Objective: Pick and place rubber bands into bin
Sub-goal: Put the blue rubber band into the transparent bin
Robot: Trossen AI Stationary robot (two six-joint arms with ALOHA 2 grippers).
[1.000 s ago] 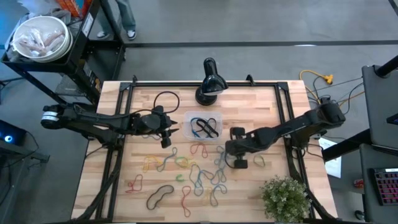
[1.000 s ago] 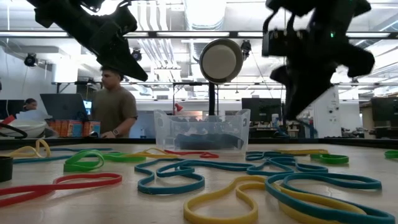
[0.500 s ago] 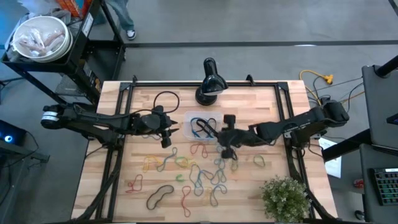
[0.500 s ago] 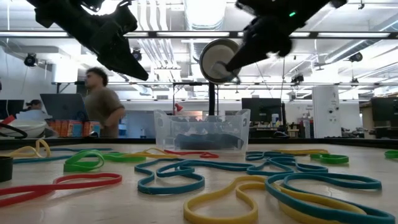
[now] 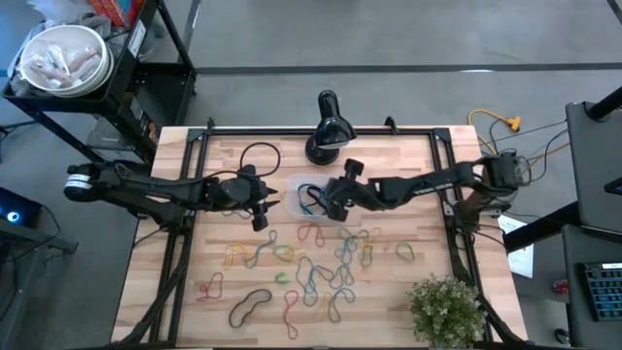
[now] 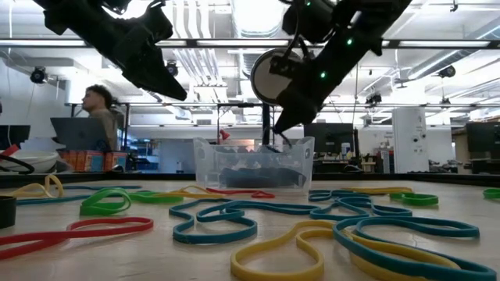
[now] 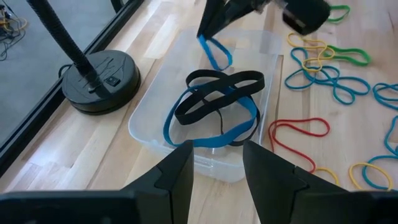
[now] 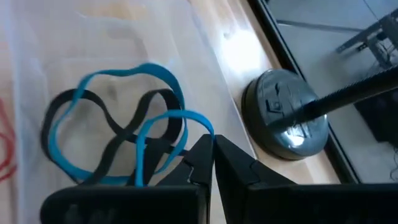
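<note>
The clear bin stands mid-table and holds one blue and one black rubber band. Many more coloured rubber bands lie loose on the wood nearer the front edge. My right gripper hovers over the bin, shut on a blue rubber band. My left gripper waits open just left of the bin, above the table; its fingers frame the bin wall in the left wrist view. My right gripper pinches one end of the blue rubber band's loop between its two shut fingers, slanting down from the table's right side. The band is lifted clear of the table and hangs slack below the fingertips, its lower end inside the bin.
A black lamp base stands beyond the bin, with a black cable loop to its left. A potted plant sits at the near right corner. A white bowl rests on a cart off the table.
My right gripper has moved from above the loose bands toward the table's left and far edge, ending over the bin, and has carried the blue band with it. A person in the room behind has walked off to the left.
</note>
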